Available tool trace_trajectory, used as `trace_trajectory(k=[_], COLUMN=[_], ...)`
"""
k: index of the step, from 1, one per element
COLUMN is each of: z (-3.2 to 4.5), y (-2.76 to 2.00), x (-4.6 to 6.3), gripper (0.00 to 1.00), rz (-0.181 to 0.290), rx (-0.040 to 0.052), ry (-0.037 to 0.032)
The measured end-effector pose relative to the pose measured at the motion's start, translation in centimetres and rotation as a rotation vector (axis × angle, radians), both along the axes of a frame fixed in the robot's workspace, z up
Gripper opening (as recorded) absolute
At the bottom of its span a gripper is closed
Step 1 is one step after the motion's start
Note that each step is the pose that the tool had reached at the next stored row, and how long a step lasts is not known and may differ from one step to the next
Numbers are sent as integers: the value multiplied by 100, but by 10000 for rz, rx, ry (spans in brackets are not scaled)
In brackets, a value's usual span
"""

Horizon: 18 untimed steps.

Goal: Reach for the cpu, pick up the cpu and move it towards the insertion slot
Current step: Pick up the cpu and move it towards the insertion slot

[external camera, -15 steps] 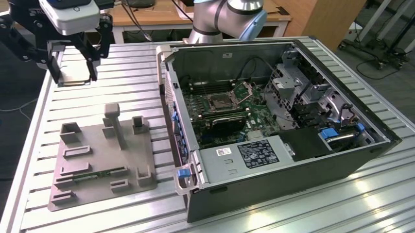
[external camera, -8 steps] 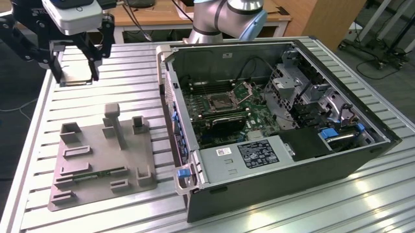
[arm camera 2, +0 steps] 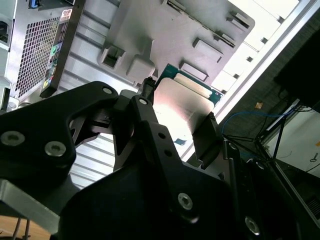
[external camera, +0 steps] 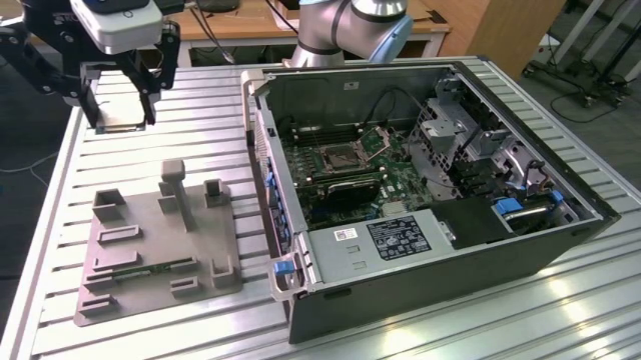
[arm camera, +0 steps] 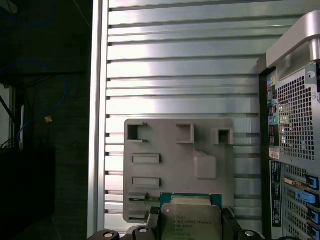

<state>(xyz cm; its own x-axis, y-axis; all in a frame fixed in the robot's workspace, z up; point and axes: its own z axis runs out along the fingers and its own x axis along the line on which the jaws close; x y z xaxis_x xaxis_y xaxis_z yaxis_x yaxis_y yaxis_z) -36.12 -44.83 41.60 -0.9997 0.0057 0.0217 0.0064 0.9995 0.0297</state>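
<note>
Gripper [external camera: 121, 118] high at the exterior view's left, over the slatted table [external camera: 200, 105], well apart from the computer case [external camera: 451, 247]. 2 black fingers [arm camera: 229, 222] clenched on the cpu [arm camera: 190, 220], 1 on each opposite edge. Chip flat between them, silver-grey printed top toward the first wrist view, thin green rim along 1 side. In the second wrist view, cpu [arm camera 2: 182, 102] bright and pale, pinched between the pads, green rim at its far edge. Cannot tell how far off the table.

Grey fixture plate [external camera: 150, 247] flat on the table, just beside the case on the exterior view's left. Raised blocks and shallow pockets across it; thin green strip [external camera: 150, 268] in 1 low holder. Plate apart from the gripper in the exterior view; in both wrist views, seen beyond the held chip.

Insertion slot [external camera: 338, 157] inside the opened case, on the green board. Silvery frame, dark centre exposed, hinged plate [external camera: 380, 139] tipped up beside it. Cpu well apart from the slot, case wall and a stretch of table between.

Arm base [external camera: 346, 30] behind the case.
</note>
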Motion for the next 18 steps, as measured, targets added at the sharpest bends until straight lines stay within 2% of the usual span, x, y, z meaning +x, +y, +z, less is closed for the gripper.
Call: trace_trajectory(k=[18], z=[-10], y=[0], x=[47], gripper=[55], rz=[1], rx=[0], ry=[0])
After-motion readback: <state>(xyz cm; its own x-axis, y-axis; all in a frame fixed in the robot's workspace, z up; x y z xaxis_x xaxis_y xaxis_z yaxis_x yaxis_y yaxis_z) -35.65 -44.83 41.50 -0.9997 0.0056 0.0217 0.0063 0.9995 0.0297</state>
